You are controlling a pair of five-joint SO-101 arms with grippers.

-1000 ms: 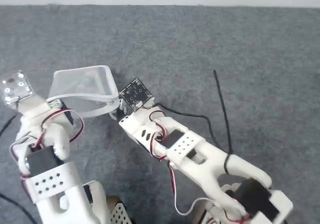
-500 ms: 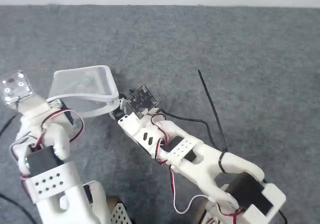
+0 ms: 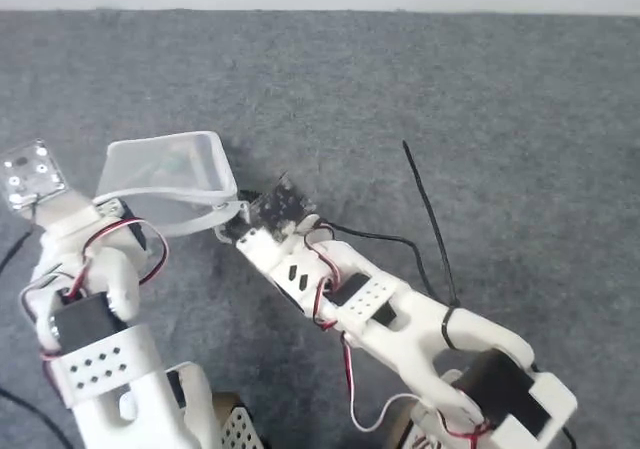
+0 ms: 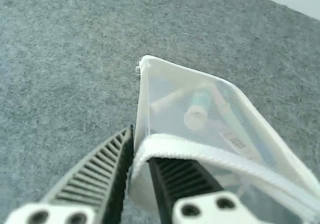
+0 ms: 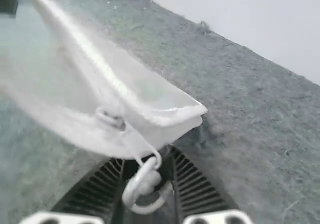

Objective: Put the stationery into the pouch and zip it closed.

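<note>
A translucent white mesh pouch (image 3: pixel 165 174) stands off the grey carpet, held between both arms. Inside it lie pens and a glue stick (image 4: pixel 200 107). My left gripper (image 4: pixel 140 144) is shut on the pouch's (image 4: pixel 210 114) zipper edge at one end; in the high view this gripper (image 3: pixel 112 212) sits at the pouch's near left corner. My right gripper (image 5: pixel 147 161) is shut on the white zipper pull ring (image 5: pixel 142 184), which hangs below the pouch's (image 5: pixel 100 84) other end. In the high view the right gripper (image 3: pixel 232 227) is at the pouch's right corner.
Grey carpet (image 3: pixel 470 79) covers the table. A thin black cable (image 3: pixel 430 219) runs from the right arm out over the carpet to the right of the pouch. A pale wall borders the far edge.
The right arm's wrist has turned and risen slightly at the pouch's right corner, and its black cable has swung a little. The pouch and the left arm have stayed put.
</note>
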